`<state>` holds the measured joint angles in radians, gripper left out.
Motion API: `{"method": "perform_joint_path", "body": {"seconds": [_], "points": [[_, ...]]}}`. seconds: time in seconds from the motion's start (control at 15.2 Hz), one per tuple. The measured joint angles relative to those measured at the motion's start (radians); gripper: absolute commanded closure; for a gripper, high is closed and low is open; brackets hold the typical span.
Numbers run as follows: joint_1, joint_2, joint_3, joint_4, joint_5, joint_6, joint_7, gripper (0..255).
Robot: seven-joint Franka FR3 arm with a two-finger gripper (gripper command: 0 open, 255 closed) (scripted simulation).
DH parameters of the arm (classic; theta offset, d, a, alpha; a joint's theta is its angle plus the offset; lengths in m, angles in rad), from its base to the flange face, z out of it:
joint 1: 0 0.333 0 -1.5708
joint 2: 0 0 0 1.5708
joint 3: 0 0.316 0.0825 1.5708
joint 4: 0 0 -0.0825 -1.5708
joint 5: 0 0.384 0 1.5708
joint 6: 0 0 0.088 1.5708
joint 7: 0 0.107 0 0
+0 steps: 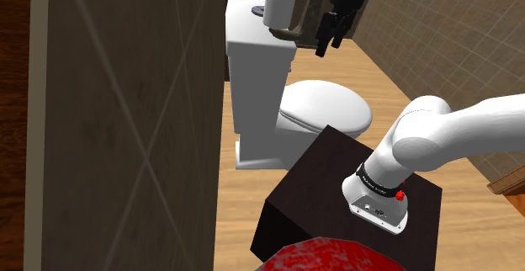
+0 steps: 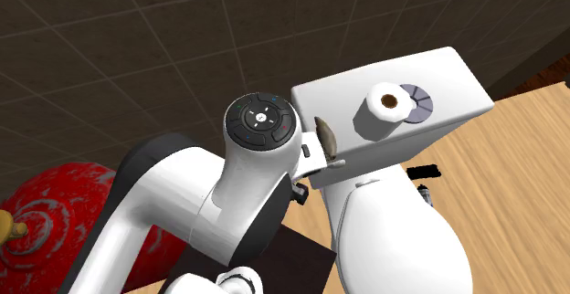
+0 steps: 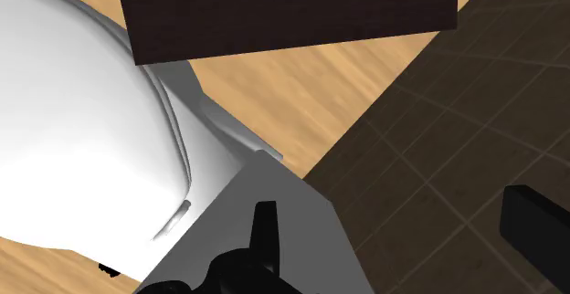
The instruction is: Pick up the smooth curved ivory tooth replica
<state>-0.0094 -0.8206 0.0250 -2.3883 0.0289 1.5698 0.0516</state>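
The tooth replica (image 1: pixel 287 32) is a small curved brownish piece lying at the edge of the white toilet tank's lid (image 1: pixel 248 35), beside a toilet paper roll (image 1: pixel 280 2). From above, the tooth (image 2: pixel 326 137) lies at the lid's corner, close to my arm's wrist joint (image 2: pixel 260 123). My black gripper (image 1: pixel 325 44) hangs just past that edge, on the shoulder view's right of the tooth, fingers pointing down. In the wrist view the gripper (image 3: pixel 402 237) is open with nothing between its fingers; one finger (image 3: pixel 265 236) is over the tank's corner (image 3: pixel 274 192), the other (image 3: pixel 537 228) over the dark tiled wall.
A grey round flush button (image 2: pixel 418 103) sits on the lid beside the roll (image 2: pixel 385 110). The closed toilet seat (image 1: pixel 324 109) lies below, behind the dark stand (image 1: pixel 336 185). A red patterned object (image 2: pixel 64 210) stands by the stand. Dark tiled walls close in behind.
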Motion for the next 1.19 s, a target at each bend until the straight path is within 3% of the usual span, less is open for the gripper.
{"method": "perform_joint_path", "body": {"seconds": [0.2, 0.59, 0.92, 1.19], "points": [[0.009, 0.04, -0.023, 0.025, -0.019, 0.016, -0.055, 0], [0.052, 0.246, -0.13, 0.159, -0.086, 0.1, -0.33, 0], [0.094, 0.421, -0.194, 0.306, -0.1, 0.14, -0.559, 0], [0.104, 0.469, -0.209, 0.317, -0.1, 0.18, -0.619, 0]]}}
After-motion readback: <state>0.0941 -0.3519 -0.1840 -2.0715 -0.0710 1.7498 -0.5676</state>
